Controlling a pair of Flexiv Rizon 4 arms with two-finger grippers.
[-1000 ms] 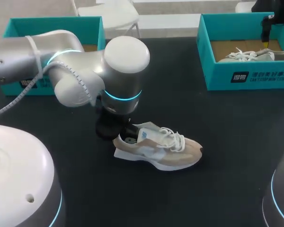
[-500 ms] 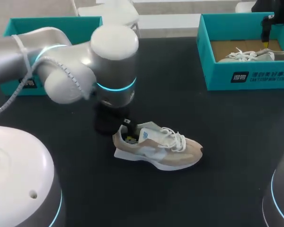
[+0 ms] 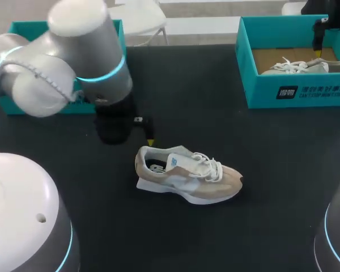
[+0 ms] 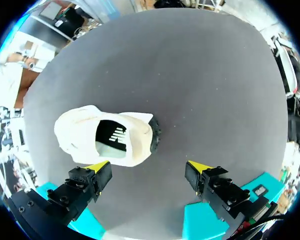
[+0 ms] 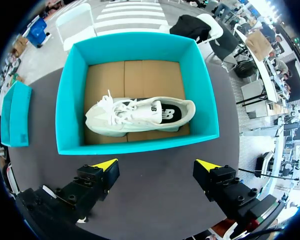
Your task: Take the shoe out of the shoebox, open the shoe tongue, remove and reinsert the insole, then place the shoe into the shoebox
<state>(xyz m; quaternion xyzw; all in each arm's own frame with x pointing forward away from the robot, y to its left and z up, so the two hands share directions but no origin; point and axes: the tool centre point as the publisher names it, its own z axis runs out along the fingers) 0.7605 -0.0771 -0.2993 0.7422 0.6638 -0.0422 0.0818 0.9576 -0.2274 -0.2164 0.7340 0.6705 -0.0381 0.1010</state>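
Head view first: your beige and white lace-up sneaker (image 3: 187,180) stands on its sole at the lower middle of the frame, on the black table (image 3: 226,130). Its toe points right and its heel left, and it is well apart from either box. White laces lie across the tongue, which carries a small blue label (image 3: 173,161); its print is too small to make out. Through the collar you can see the dark insole (image 4: 114,137) seated inside the shoe, with a white striped logo on it.

Your left gripper (image 4: 149,165) hangs just to the upper left of the heel in the head view, touching nothing. Its fingers stand wide apart and empty. In the left wrist view the sneaker's heel end lies just ahead of the gripper, closer to one finger than the other. The silver left arm (image 3: 73,68) comes in from the left edge and covers part of the open teal cardboard shoebox (image 3: 22,31) at the upper left.

At the upper right stands a second teal shoebox (image 3: 294,93), also open. Its front wall bears a black printed logo block and a line of characters. Inside, on a brown cardboard floor, lies a pale white sneaker (image 5: 135,117) with white laces and a dark, logo-marked insole. Your right gripper (image 5: 157,164) hovers above that box's near wall, fingers well apart, holding nothing.
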